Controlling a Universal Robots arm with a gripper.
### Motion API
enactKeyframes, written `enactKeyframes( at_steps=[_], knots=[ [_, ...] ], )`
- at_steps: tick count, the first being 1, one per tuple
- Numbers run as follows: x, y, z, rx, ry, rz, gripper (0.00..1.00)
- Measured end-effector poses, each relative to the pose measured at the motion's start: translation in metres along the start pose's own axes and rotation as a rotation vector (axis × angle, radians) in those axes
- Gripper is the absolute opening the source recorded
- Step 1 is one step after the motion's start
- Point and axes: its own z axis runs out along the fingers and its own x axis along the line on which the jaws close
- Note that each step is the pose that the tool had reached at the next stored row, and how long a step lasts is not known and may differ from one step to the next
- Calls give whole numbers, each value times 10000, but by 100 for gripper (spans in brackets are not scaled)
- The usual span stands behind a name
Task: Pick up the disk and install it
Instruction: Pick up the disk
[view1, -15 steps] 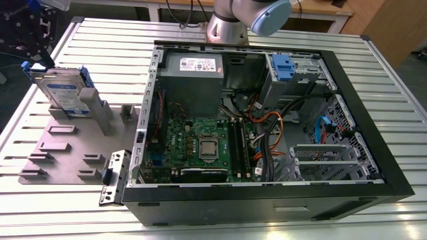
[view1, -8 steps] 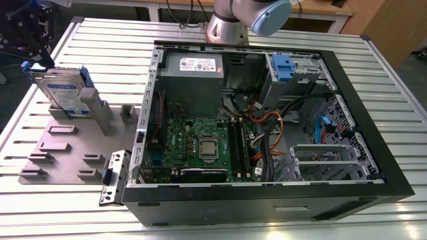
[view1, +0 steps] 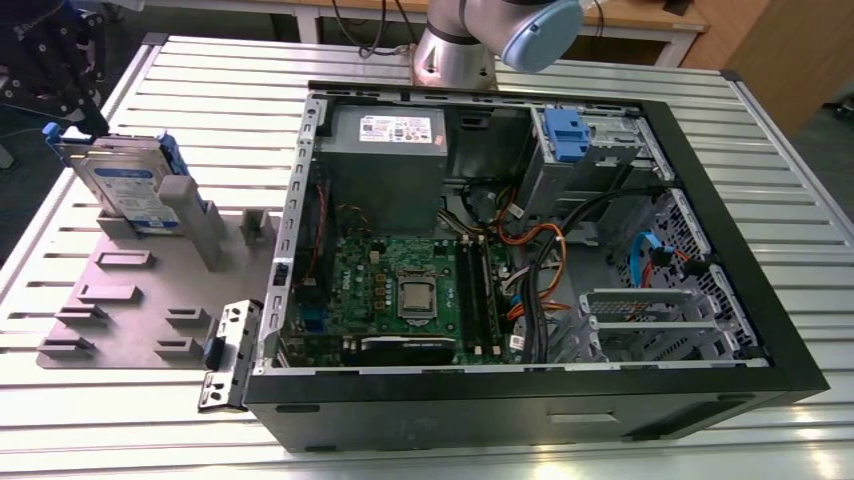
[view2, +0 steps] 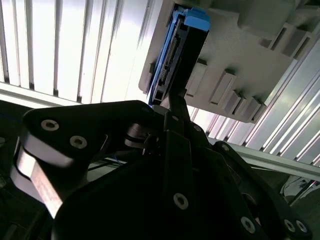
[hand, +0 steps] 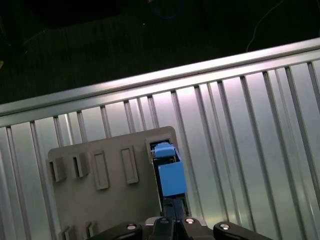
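At the exterior view's left, my claw (view1: 80, 115) hangs at the top edge of the disk (view1: 127, 185), which stands upright in its grey holder (view1: 134, 300). The claw is shut and empty. I judge this the stage before pickup, calling for the claw to open and grip the disk. The open case (view1: 534, 400) stands at the right.

Open black computer case (view1: 534, 400) beside grey holder plate (view1: 134, 322) on ribbed metal table (view1: 200, 90)

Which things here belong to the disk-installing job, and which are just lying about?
Belong: disk, upright in the grey fixture plate; end effector by its top; open computer case.
Lying about: small metal bracket beside the case; slatted table.
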Motion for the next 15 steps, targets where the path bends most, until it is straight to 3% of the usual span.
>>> enactKeyframes(
  at_steps=[6, 15],
  knots=[
    [-1, -1, 1, -1, -1, -47, 11],
    [-3, -13, 4, -12, 16, -589, 11]
  ],
)
